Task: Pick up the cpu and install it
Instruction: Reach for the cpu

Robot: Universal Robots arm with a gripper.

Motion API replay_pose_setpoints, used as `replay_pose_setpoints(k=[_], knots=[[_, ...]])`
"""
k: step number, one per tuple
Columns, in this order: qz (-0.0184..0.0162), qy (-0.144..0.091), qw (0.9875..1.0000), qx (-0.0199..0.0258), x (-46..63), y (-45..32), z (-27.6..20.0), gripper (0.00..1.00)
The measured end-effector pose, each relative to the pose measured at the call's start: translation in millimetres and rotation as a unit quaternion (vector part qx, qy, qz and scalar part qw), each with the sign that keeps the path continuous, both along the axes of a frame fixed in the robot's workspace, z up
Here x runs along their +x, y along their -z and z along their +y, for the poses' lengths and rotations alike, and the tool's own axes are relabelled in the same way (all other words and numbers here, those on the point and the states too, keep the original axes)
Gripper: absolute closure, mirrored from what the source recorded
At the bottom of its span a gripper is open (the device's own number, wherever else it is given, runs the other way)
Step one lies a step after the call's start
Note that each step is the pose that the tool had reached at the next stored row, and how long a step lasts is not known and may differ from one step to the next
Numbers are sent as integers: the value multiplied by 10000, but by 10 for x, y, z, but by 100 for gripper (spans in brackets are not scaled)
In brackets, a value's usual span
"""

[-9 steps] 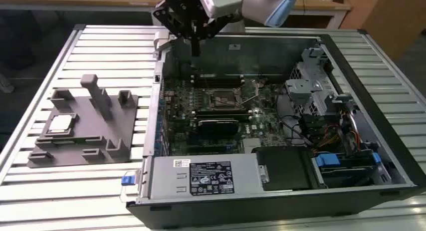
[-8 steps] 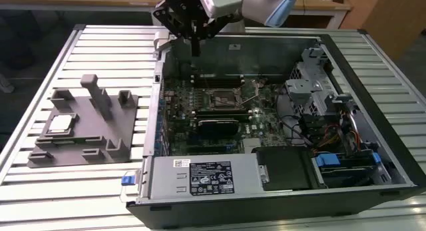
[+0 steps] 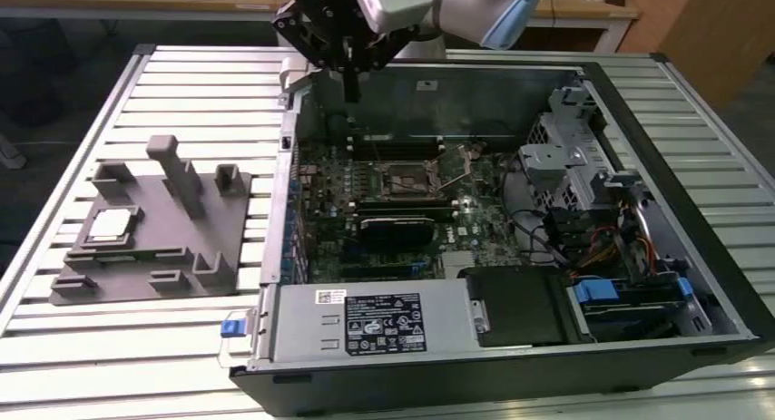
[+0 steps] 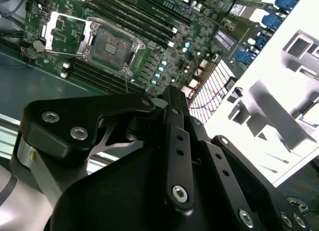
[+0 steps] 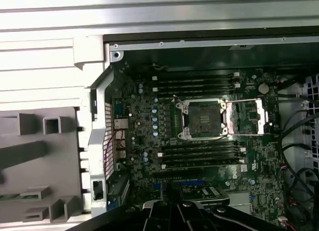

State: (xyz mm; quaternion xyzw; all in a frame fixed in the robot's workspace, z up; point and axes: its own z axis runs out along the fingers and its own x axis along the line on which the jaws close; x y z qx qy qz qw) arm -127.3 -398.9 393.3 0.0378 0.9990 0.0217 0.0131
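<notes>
My gripper point(image 3: 351, 95) hangs closed on nothing above the case's point(image 3: 485, 98) open interior. The cpu point(image 3: 109, 225) lies on the grey tray point(image 3: 181, 284), well apart from the gripper, toward the exterior view's left. The risks I see are clipping the case's far wall or the tray's posts point(image 3: 181, 180), and bending pins in the open socket point(image 3: 406, 180). Underneath is a slatted metal surface point(image 3: 181, 84), with wooden desks point(image 3: 582, 7) behind.

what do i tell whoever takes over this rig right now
Pincer: looks shut, holding nothing, hanging above the inside of the open computer case.
Cpu: lying flat on the grey tray, outside the case on the exterior view's left.
Socket: frame flipped open, no chip in it.
Done: nothing that shows.
Left: the pick and the install.
</notes>
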Motion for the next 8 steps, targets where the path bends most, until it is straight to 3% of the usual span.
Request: replay_pose_setpoints(k=[8], knots=[[0,1,10000,0,-79,2,0,89]])
